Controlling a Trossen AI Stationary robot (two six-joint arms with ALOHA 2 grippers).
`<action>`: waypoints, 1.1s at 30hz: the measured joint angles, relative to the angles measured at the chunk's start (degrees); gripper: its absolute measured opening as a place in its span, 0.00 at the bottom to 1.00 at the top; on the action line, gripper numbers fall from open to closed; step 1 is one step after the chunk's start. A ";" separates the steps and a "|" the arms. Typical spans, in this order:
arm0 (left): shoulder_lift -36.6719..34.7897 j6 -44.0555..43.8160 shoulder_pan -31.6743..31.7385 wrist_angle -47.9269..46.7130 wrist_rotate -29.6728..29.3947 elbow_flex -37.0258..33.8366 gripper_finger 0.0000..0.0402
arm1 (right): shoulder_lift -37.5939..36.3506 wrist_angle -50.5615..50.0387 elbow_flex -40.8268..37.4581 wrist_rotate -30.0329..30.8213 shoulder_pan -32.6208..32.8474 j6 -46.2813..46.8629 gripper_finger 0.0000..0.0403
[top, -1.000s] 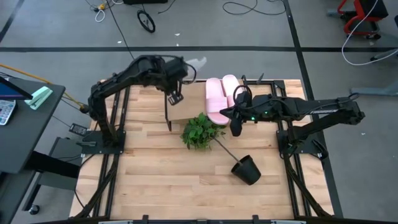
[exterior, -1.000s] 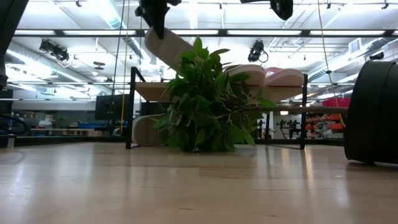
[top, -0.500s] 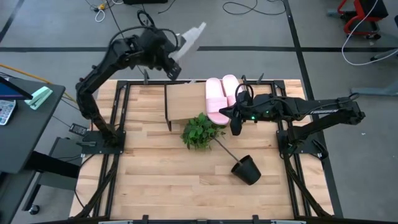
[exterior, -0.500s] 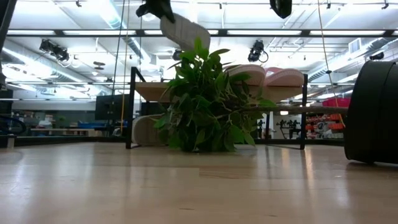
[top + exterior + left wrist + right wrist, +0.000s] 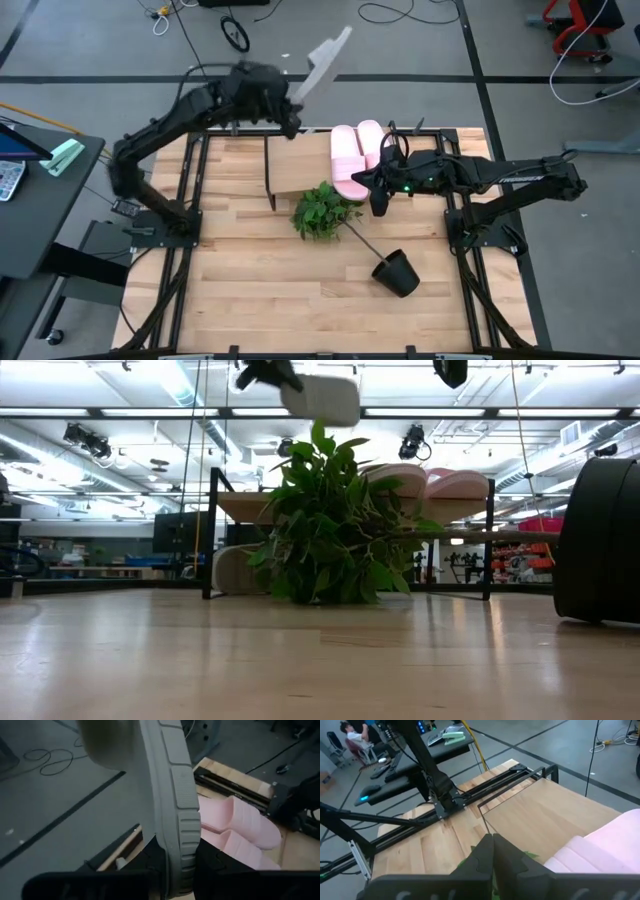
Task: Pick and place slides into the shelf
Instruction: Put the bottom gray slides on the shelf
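I'm carrying a grey slide point(image 5: 325, 60) pinched in the left end effector point(image 5: 290, 105); next, lowering onto the shelf point(image 5: 300, 165).

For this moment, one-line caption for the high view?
Left pincer holds a grey slide aloft beyond the shelf, where two pink slides sit.

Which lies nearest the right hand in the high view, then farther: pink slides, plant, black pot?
From the right hand:
1. Pink slides, on the shelf just beside it.
2. Plant, toward the table's middle, scarcely farther; nearly a tie.
3. Black pot, tipped over toward the front edge.
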 joint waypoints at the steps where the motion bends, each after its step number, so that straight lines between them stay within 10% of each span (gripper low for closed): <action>1: -2.23 -0.45 0.02 2.58 -0.03 -4.72 0.14 | 0.00 0.00 0.00 0.02 0.00 0.02 0.03; 11: -28.06 -15.56 2.59 1.08 -3.79 -36.26 0.14 | -0.02 0.60 0.00 1.55 -0.04 1.40 0.03; 25: -16.96 -33.38 -13.85 -42.91 -24.83 -19.31 0.14 | 1.08 0.78 0.00 1.35 -3.05 3.03 0.03; 33: -4.41 -31.70 -17.09 -43.97 -24.36 -9.25 0.14 | 1.11 0.52 0.00 0.21 -3.08 2.98 0.03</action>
